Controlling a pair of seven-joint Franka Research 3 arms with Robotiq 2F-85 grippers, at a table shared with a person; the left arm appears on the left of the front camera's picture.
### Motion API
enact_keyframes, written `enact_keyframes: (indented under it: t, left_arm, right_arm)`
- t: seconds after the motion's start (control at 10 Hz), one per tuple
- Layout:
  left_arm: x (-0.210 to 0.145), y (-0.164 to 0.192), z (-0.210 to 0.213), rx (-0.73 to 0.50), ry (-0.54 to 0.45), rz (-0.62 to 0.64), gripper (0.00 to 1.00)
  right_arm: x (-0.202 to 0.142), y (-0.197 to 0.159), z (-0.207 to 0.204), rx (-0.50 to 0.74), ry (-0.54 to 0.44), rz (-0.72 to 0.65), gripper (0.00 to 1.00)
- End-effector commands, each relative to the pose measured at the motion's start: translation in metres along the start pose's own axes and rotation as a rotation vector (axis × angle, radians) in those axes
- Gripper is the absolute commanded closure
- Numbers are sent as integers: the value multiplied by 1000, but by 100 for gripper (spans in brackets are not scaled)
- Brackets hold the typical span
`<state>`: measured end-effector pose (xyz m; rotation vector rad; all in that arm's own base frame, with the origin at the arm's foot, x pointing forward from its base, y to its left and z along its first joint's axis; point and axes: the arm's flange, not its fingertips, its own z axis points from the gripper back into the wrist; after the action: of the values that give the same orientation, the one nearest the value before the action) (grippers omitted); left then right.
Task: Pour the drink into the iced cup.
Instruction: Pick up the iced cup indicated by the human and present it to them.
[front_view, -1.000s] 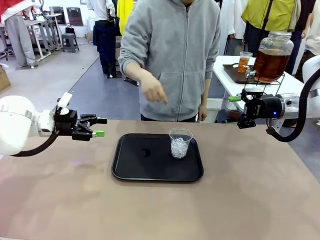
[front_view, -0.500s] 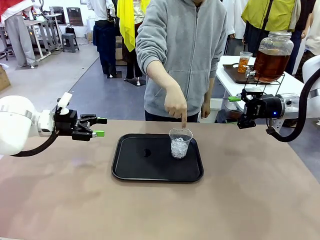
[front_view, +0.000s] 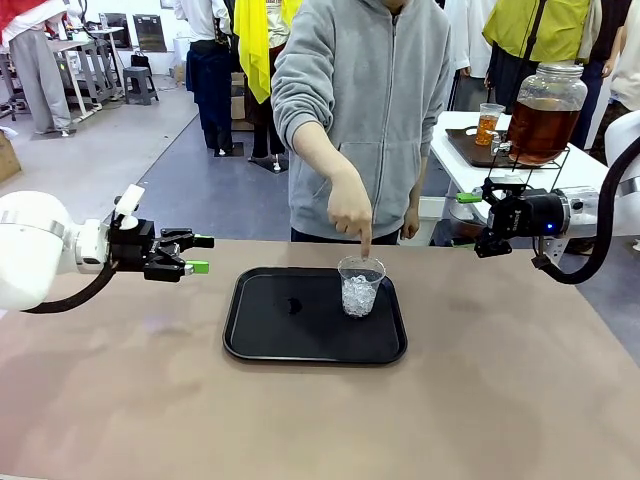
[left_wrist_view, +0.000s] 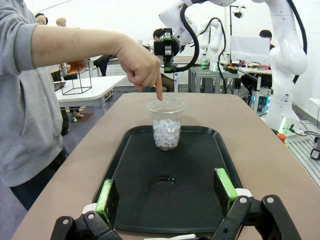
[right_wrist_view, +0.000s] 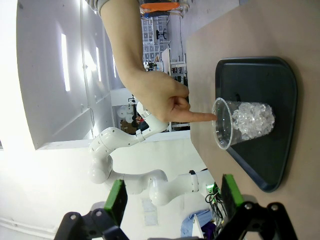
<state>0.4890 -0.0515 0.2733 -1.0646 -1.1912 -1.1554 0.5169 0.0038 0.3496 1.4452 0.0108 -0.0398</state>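
Black tray (front_view: 300, 345) lies on the brown table (front_view: 150, 400), carrying a clear cup of ice (front_view: 361, 285) near its far right corner; left gripper (front_view: 203, 254) and right gripper (front_view: 476, 222) hover to either side, jaws apart and empty; a person's hand (front_view: 350, 208) points one finger down at the cup's rim; beyond, the amber drink (front_view: 540, 128) sits in a glass jar (front_view: 552, 88) on a white side table (front_view: 470, 170).

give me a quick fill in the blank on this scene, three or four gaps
The clear plastic cup on the tray holds ____. The tray under it is ____ in colour. The person's hand points one ____ down at the cup. The left claw and the right claw both stand ____, holding nothing.
Missing words: ice; black; finger; open.
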Motion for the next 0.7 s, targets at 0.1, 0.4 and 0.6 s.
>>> enact_keyframes:
  t: [0.1, 0.4, 0.6]
  left_arm:
    - [2, 1, -1, -1, 1, 2, 0]
    - [2, 1, -1, -1, 1, 2, 0]
    - [2, 1, -1, -1, 1, 2, 0]
  right_arm:
    - [0, 1, 0, -5, -5, 3, 0]
    - [-9, 17, -4, 18, -18, 276, 0]
    - [-12, 20, -12, -30, -57, 506, 0]
